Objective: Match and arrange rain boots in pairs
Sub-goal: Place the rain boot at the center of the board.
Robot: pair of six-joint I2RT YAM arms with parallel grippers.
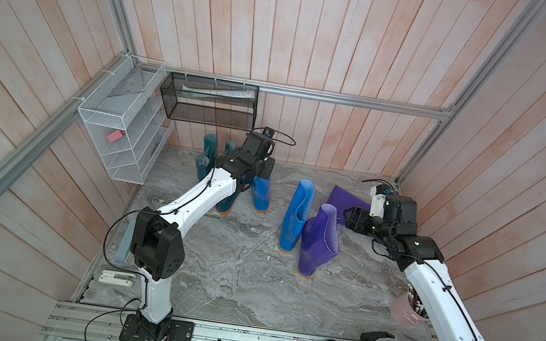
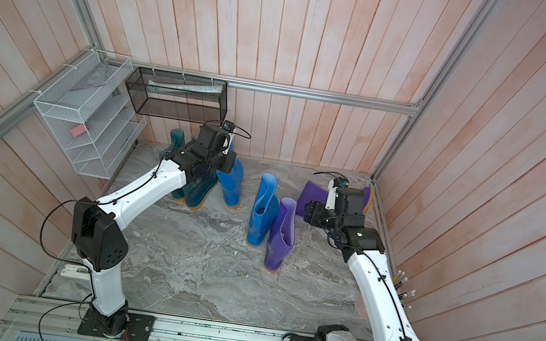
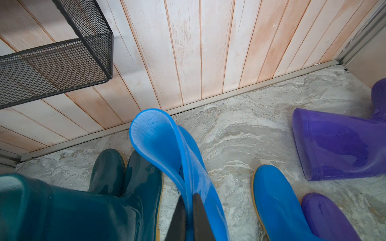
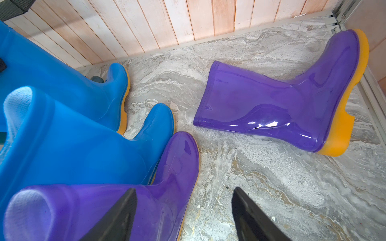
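clearly, the left gripper (image 3: 188, 197) is seen clenched on the thin shaft wall of a blue boot (image 3: 158, 141), which is pinched flat between the fingers. this boot is placed just right of the teal boots (image 1: 209, 150), which are stood side by side in the back left corner of the table (image 1: 229, 275), toes turned to the back wall. whether its sole is pressed on the table cannot be told. a second blue boot (image 1: 296, 216) is stood upright near the middle, and an upright purple boot (image 1: 319, 242) is set close against its right side, a little nearer the front. a fallen purple boot (image 4: 271, 104) is laid on its side near the back right corner, its orange sole turned to the right wall and its mouth to the middle. the right gripper (image 4: 183, 188) is held released, jaws spread wide with nothing between them, beside the top of the upright purple boot and short of the fallen one.
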